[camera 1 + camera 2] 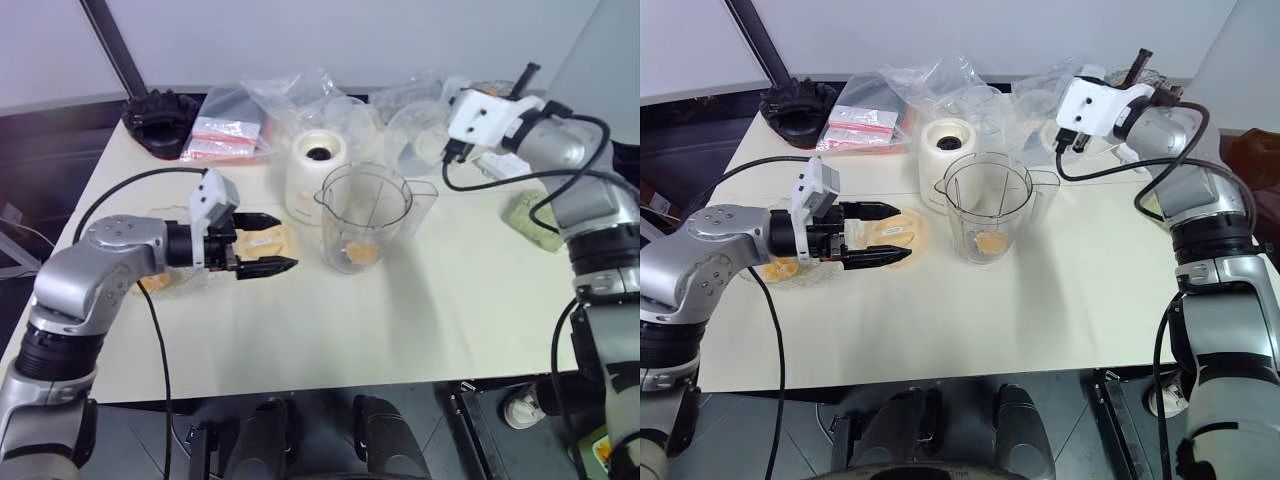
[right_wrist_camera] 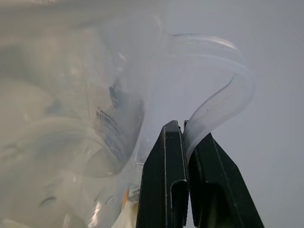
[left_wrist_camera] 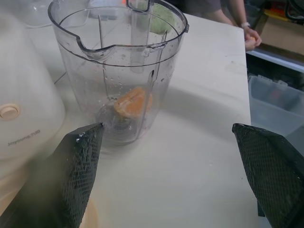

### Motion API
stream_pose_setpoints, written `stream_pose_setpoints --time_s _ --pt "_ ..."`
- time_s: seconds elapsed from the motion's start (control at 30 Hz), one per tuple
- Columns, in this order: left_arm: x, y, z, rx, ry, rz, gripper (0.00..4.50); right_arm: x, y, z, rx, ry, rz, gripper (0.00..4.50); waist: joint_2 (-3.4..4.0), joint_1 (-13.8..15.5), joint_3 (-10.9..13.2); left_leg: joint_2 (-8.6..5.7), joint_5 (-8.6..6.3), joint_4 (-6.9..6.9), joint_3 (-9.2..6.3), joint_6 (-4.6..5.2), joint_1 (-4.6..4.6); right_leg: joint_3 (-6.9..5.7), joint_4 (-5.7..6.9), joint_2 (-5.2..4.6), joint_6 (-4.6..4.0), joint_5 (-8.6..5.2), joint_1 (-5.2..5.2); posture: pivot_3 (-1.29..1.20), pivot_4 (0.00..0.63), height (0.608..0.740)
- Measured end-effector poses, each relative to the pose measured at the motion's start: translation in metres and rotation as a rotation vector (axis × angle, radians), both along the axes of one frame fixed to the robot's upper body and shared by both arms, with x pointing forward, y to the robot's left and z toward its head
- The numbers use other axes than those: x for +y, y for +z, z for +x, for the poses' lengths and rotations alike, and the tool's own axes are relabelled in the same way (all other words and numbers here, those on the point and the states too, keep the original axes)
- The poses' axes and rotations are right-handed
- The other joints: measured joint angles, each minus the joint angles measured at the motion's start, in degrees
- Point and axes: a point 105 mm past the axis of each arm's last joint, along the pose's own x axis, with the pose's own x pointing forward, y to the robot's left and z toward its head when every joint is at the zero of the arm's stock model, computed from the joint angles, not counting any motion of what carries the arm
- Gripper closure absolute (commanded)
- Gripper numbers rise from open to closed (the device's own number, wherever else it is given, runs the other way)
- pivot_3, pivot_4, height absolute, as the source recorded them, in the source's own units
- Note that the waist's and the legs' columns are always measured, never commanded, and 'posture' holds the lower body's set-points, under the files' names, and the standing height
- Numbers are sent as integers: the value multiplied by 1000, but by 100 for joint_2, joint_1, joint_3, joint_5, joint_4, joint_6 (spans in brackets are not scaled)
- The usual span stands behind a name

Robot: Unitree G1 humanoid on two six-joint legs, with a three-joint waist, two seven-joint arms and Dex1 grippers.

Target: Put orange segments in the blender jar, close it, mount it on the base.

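L gripper spread wide, empty, beside jar w/ orange segment inside; R gripper clenched on clear plastic handle.

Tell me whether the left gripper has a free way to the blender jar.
Probably yes: the left gripper is open beside the blender jar, pointing at it, with bare table between them.

head pair overhead, wrists close, table shared

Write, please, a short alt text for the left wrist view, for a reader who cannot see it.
A clear blender jar stands on a pale table with an orange segment at its bottom. The left gripper points at it, fingers wide open and empty, beside the cream base.
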Motion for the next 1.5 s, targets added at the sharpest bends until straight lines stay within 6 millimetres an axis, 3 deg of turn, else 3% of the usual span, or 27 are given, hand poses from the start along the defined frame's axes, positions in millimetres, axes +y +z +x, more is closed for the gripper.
stream_pose_setpoints --time_s 1.2,1.3,1.5 --pt "-3 -1 4 4 4 -9 0 6 9 -6 -132 17 -131 4449 0 -3 0 -1 2 1 -1 -3 0 0 5 1 1 1 0 0 150 740" --pt "-3 0 4 0 4 -12 0 4 9 -3 -93 7 -37 4449 0 -2 0 -1 2 2 -1 -3 0 0 6 1 3 2 1 0 150 740" --pt "-4 1 5 -1 8 -17 0 -22 3 2 92 -61 499 4449 0 29 0 0 2 4 -9 -2 1 -1 10 1 18 12 4 0 150 740"
